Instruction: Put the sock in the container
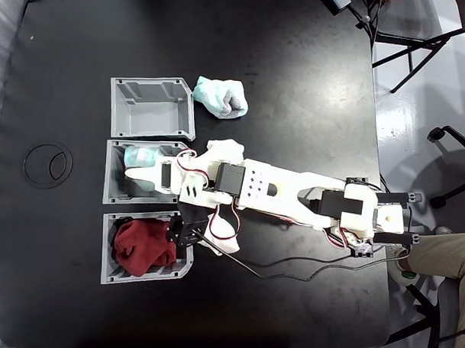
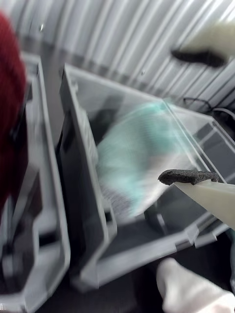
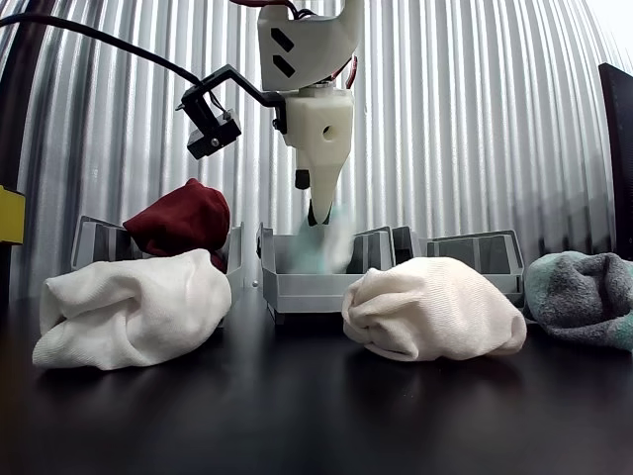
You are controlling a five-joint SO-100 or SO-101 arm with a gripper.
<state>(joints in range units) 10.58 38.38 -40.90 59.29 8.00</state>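
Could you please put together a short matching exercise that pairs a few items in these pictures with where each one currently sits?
Items:
1. dark red sock
2. pale mint sock
3. aqua and grey sock
4. hand

Places, as seen in the fixed view from above:
A. on the black table, outside the bins
B. in the middle bin
C. in the bottom bin
D. reaching over the middle bin

Pairs: 1-C, 2-B, 3-A, 4-D

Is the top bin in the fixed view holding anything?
No, the top bin sits bare; the dark red sock fills the bottom bin.
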